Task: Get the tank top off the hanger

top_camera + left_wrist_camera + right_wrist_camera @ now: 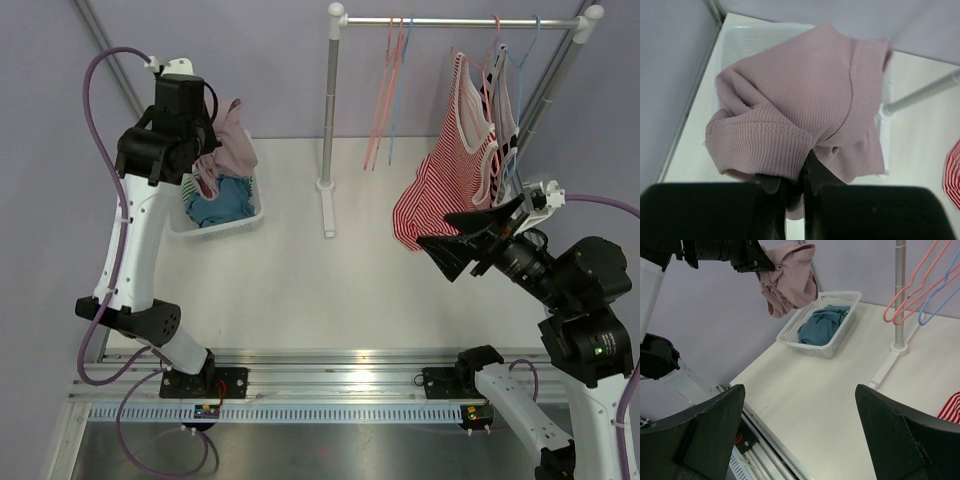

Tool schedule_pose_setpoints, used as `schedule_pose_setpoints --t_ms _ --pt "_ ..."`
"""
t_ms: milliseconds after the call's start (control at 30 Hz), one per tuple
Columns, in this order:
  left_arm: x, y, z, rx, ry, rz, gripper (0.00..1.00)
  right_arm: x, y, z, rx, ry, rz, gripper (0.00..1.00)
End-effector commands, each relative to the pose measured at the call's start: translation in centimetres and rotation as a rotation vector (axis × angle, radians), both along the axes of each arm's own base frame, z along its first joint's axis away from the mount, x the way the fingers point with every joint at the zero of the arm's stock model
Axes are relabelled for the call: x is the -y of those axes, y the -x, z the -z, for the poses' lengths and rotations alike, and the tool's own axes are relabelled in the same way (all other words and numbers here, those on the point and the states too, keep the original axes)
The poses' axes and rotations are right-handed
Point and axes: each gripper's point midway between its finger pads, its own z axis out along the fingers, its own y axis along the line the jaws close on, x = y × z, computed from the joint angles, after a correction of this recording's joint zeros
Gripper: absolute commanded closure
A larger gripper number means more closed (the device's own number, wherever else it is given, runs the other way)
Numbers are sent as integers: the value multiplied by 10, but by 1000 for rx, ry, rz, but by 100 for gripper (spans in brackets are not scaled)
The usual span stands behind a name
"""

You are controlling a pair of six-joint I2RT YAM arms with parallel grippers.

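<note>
Dangling from clamped left claw (794,180), pink tank top (800,95) over basket (805,346).

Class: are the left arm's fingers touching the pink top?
Touching. The left wrist view shows the pink top pinched between the shut fingers of the left gripper.

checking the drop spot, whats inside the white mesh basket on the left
A crumpled teal cloth garment lies inside the white plastic mesh basket. Anything beneath it, and the basket floor there, is covered. The pink ribbed top hangs above, not inside.
</note>
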Motion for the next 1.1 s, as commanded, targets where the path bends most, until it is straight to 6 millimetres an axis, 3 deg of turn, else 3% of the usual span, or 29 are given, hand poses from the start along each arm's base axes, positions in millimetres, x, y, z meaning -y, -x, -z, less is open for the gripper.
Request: schedule_pose_setpoints --t_ms 0,233,267,433,567,600,633,667,700,767,800,833,900,1033,1067 --pt "-30 -18 -14 23 1 -8 100 5 -4 4 2 -1 43 0" --pt "-57 -74 -4 41 59 -6 100 11 -2 19 -37 21 77 1" --pt "-61 -86 8 19 73 2 100 11 -1 19 -36 21 76 0" --pt "-68 -125 26 23 73 34 100 10 -3 32 -69 20 69 1" --pt "-83 -151 68 -59 48 -23 98 5 -6 43 -99 18 45 1" --pt "-85 -156 89 -106 59 -42 96 4 -7 46 -106 18 45 1" --pt "-102 -158 101 -132 61 -93 95 4 -8 47 -109 19 47 0" --pt "-107 -159 111 -153 73 -119 93 5 -9 48 -112 22 53 0" --pt "-111 -161 125 -185 75 -135 89 6 -10 49 -112 22 59 0" --pt "-110 -162 133 -204 86 -138 43 10 -17 51 -127 23 100 1" --pt "-107 -161 132 -207 96 -128 13 12 -21 54 -143 22 123 1" --pt "-102 -161 130 -203 111 -111 1 15 -24 59 -167 25 148 1" --pt "-99 -157 117 -182 128 -104 1 26 -36 61 -195 38 234 0" --pt "-83 -133 55 -61 177 -28 1 48 -51 58 -215 40 385 0" --pt "-78 -118 27 -4 190 -4 1 55 -55 52 -201 32 433 1"
